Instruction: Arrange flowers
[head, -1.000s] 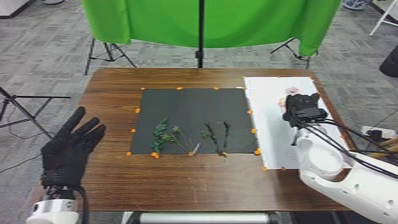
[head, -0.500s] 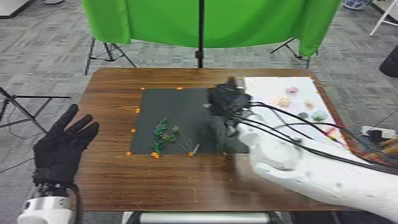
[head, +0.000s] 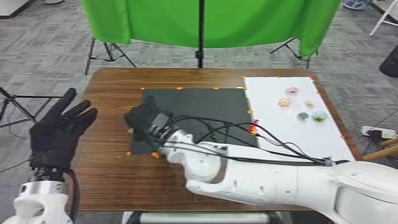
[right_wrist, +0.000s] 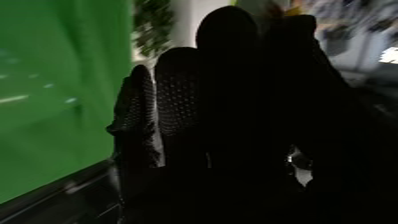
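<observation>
Head view evenly and softly lit, a faint sheen lay on the worktop (head: 107, 175), motion blur smeared the right hand (head: 144, 120), right wrist view was dim, the glove sank almost to black, pale glints streaked the green cloth (right_wrist: 53, 125), a small white patch glared.

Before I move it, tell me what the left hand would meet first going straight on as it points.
Probably the green cloth or the black stand legs below it, past the table's far edge; the left hand's height is unclear.
</observation>
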